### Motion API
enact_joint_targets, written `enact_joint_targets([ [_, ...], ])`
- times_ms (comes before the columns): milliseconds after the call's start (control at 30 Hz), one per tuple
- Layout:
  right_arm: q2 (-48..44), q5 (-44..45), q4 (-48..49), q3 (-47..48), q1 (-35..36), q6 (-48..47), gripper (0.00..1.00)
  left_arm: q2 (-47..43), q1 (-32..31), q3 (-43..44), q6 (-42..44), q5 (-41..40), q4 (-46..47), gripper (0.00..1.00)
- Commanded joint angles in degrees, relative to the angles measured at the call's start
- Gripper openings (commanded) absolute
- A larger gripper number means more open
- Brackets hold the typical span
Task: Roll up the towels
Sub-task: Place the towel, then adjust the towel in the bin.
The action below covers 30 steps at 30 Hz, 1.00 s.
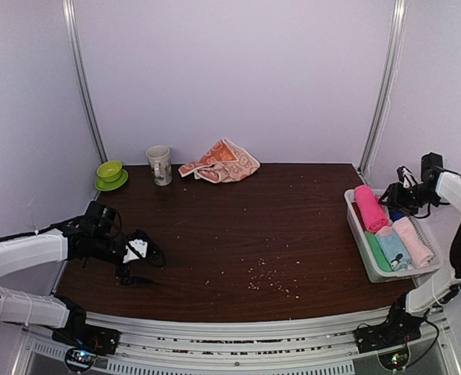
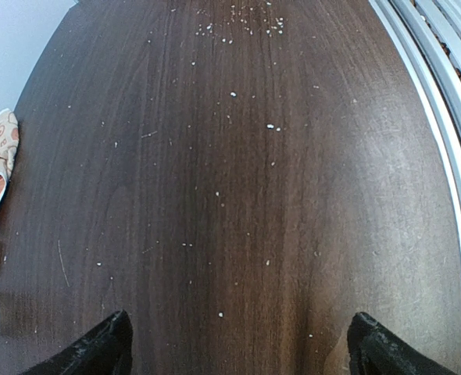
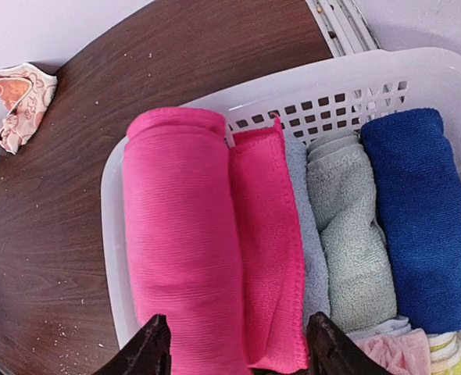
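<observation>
Lilac walls are closing in a dark table (image 1: 238, 226), and the job is looking mostly done. In the top view the pink towel (image 3: 180, 250) is lying tightly rolled at 3 o'clock, at the far end of the basket (image 3: 112, 234). A flatter pink fold (image 3: 266, 258) is touching its side; whether that fold is part of the same cloth I cannot tell. A grey roll (image 3: 348, 234) and a blue roll (image 3: 414, 219) are sitting beside them.

The right gripper (image 3: 237, 328) is hovering over the pink towel, its jaws standing partly open and pinching nothing. The bunny towel (image 1: 223, 161) is lying crumpled and unrolled at 12 o'clock against the back wall, near the mug (image 1: 159, 164) and well apart from both arms. The left gripper (image 1: 141, 254) is waiting at 8 o'clock, low over bare wood, jaws spread wide and holding nothing. Crumbs (image 1: 266, 277) are dotting the table near 6 o'clock.

By my judgement, what is remaining is flattening the bunny towel, rolling it and probably placing it in the basket.
</observation>
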Motion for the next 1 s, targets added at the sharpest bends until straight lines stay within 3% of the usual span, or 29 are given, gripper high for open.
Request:
enact_joint_targets([
  [0, 0.35, 0.06, 1.57, -0.4, 0.01, 0.5, 0.59, 0.05, 0.31, 0.91, 0.69, 1.41, 0.26, 0.98],
  [300, -2.23, 0.59, 6.08, -0.77, 3.4, 2.42, 0.61, 0.74, 0.27, 1.0, 0.85, 1.36, 0.35, 0.98],
  [467, -2.62, 8.28, 3.81, 5.01, 11.27, 3.03, 0.65, 0.83, 0.29, 0.91, 0.69, 1.18, 0.56, 0.98],
  [633, -1.73, 21.55, 1.9, 8.55, 19.65, 3.38, 0.65, 0.92, 0.33, 0.65, 0.52, 0.68, 0.99, 0.98],
  [733, -1.3, 26.13, 1.53, 9.18, 23.77, 3.58, 0.6, 1.22, 0.27, 0.57, 0.43, 0.25, 1.42, 0.98],
  [967, 0.74, 21.77, 2.88, 6.53, 25.93, 5.21, 0.49, 1.88, 0.29, 0.47, 0.43, 0.08, 1.63, 0.98],
])
